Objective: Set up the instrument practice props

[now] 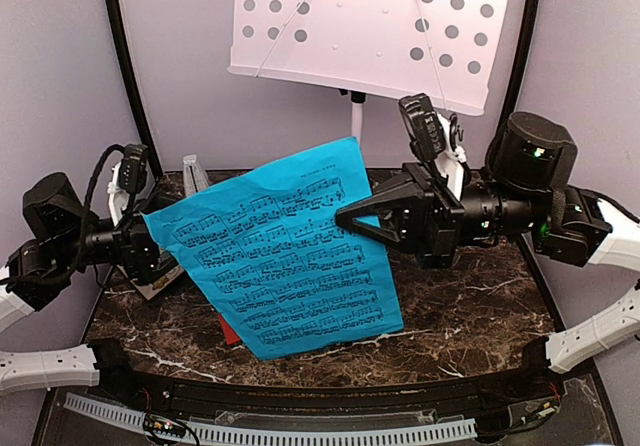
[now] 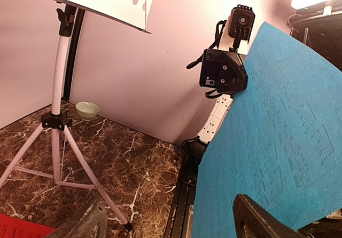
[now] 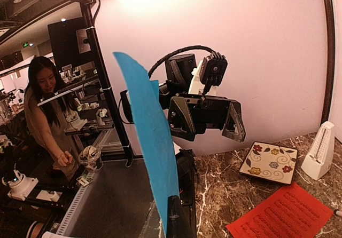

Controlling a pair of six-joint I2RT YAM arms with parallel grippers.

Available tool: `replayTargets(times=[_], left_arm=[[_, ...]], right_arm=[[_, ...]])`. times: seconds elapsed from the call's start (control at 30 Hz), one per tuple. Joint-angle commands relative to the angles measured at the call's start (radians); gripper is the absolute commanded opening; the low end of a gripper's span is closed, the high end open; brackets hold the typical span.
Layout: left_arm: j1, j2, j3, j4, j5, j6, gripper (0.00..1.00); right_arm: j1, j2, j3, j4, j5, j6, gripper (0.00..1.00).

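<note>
Dark marbled tabletop [image 1: 470,316], lilac walls; blue music sheet [image 1: 285,251] held upright, centre frame.
Right gripper [image 1: 350,218]: jaws shut on sheet's right edge. Left gripper [image 3: 206,127]: jaws wide apart, holding nothing, beside sheet's left edge. White perforated music stand [image 1: 370,26] upper centre; red-orange sheet [image 3: 280,214] flat, metronome [image 3: 320,152] at left.

Centre: blue sheet [image 1: 280,251] held up across the middle of the counter [image 1: 470,311], pinched in right end effector [image 1: 350,218]; lane blocked.
Rear: music stand [image 1: 370,26] desk overhangs; tripod legs [image 2: 59,158] splay wide.
Left: metronome [image 3: 320,150], coaster [image 3: 270,162], red sheet [image 3: 283,214].
Right front: bare marble, passable.
</note>
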Motion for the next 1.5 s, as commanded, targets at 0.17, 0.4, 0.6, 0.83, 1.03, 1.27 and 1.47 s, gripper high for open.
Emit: replayTargets(times=[0.17,0.4,0.6,0.83,1.03,1.27,1.47], left_arm=[[-0.001,-0.024,0.005,-0.039,-0.012,0.032,0.86],[-0.001,0.066,0.295,-0.496,-0.159,0.172,0.89],[-0.001,0.108,0.333,-0.629,-0.055,0.197,0.99],[-0.009,0.183,0.332,-0.599,0.058,0.258,0.99],[-0.052,0.217,0.305,-0.598,0.093,0.283,0.99],[-0.102,0.241,0.257,-0.577,0.095,0.297,0.99],[-0.137,0.269,0.245,-0.553,0.096,0.309,0.78]], right_arm=[[-0.015,0.01,0.022,-0.051,0.018,-0.027,0.0],[-0.015,0.164,0.247,-0.503,0.114,-0.168,0.0],[0.005,0.243,0.329,-0.621,0.087,-0.195,0.0],[0.039,0.351,0.432,-0.714,0.096,-0.225,0.0],[0.043,0.405,0.482,-0.732,0.097,-0.226,0.0],[0.042,0.452,0.522,-0.743,0.095,-0.231,0.0],[0.042,0.472,0.551,-0.767,0.095,-0.24,0.0]])
